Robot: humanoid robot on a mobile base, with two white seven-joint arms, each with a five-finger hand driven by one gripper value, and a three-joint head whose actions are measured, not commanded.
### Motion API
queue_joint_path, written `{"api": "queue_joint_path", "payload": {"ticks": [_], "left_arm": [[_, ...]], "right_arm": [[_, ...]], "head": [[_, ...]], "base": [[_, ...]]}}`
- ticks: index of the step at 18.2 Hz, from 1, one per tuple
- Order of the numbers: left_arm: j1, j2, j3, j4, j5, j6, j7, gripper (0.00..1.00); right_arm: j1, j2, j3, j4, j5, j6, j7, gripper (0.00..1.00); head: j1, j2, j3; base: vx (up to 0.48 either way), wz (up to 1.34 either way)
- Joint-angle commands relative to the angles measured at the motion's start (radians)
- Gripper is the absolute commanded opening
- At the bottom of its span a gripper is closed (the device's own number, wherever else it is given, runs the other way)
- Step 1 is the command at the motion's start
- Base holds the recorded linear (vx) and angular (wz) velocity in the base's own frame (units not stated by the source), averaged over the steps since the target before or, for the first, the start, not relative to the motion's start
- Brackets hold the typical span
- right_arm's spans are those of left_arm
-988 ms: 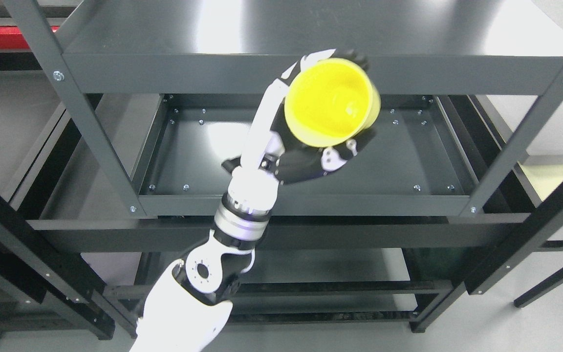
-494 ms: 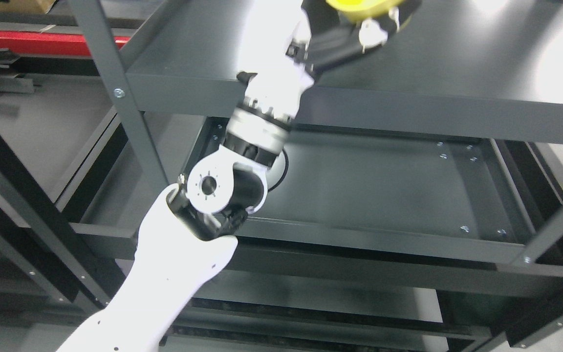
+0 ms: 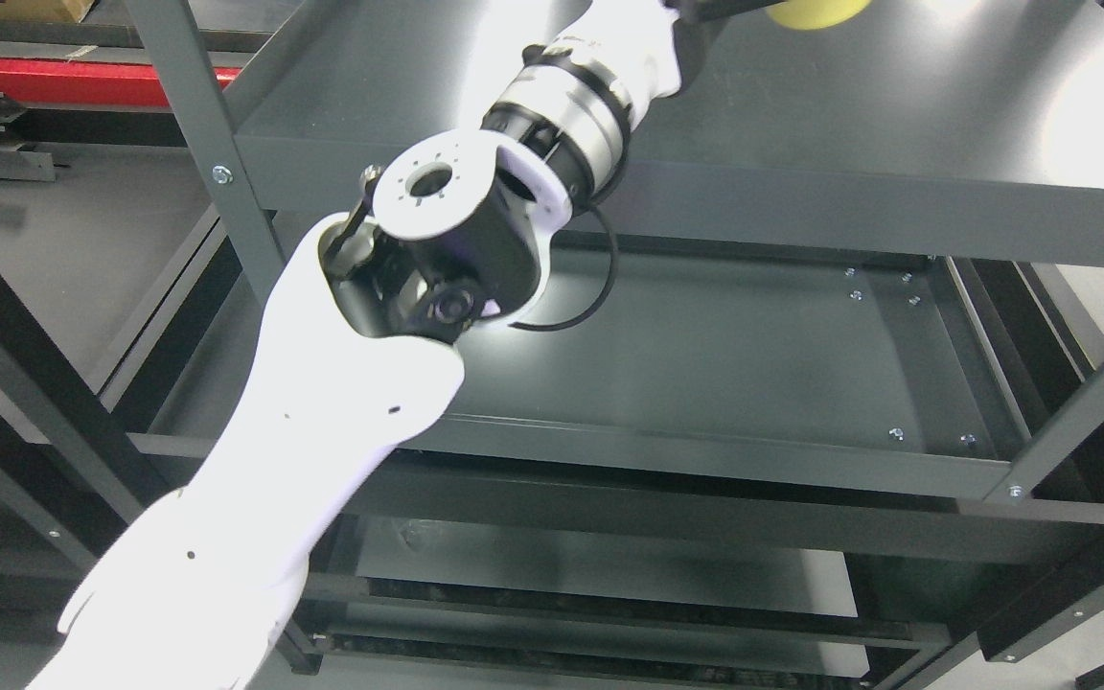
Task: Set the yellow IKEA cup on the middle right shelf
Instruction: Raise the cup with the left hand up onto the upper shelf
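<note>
One arm is all we see, the white-and-black left arm (image 3: pixel 322 383), running from the lower left up over the dark grey metal upper shelf (image 3: pixel 897 144) to the top edge. Only a sliver of the yellow plastic cup (image 3: pixel 816 10) shows there (its rim is cropped out), above that shelf. We cannot tell how our left hand is set, since it lies almost wholly outside the frame. Below sits the dark grey metal middle shelf (image 3: pixel 753 355).

Glossy white plastic arm (image 3: pixel 322 402); dark, smooth, semi-gloss metal shelf (image 3: pixel 801 77); yellow cup (image 3: pixel 816 10).
</note>
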Motion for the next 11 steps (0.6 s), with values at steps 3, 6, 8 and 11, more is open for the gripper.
{"api": "queue_joint_path", "payload": {"ticks": [3, 6, 8, 11], "left_arm": [[-0.12, 0.018, -0.013, 0.173, 0.142, 0.156, 0.028, 0.0], [-0.113, 0.018, 0.012, 0.187, 0.119, 0.213, 0.031, 0.02], [-0.102, 0.018, 0.012, 0.187, 0.084, 0.233, 0.031, 0.04], [-0.088, 0.018, 0.012, 0.187, 0.079, 0.292, 0.028, 0.3]], "right_arm": [[0.013, -0.017, 0.017, 0.0, -0.025, 0.002, 0.004, 0.99], [0.013, -0.017, 0.017, 0.0, -0.025, 0.002, 0.004, 0.99], [0.013, -0.017, 0.017, 0.0, -0.025, 0.002, 0.004, 0.99], [0.013, -0.017, 0.017, 0.0, -0.025, 0.002, 0.004, 0.99]], "head": [[0.0, 0.0, 0.0], [0.0, 0.0, 0.0], [0.0, 0.0, 0.0], [0.0, 0.0, 0.0]], "base": [[-0.021, 0.01], [-0.004, 0.01], [0.0, 0.0], [0.0, 0.0]]}}
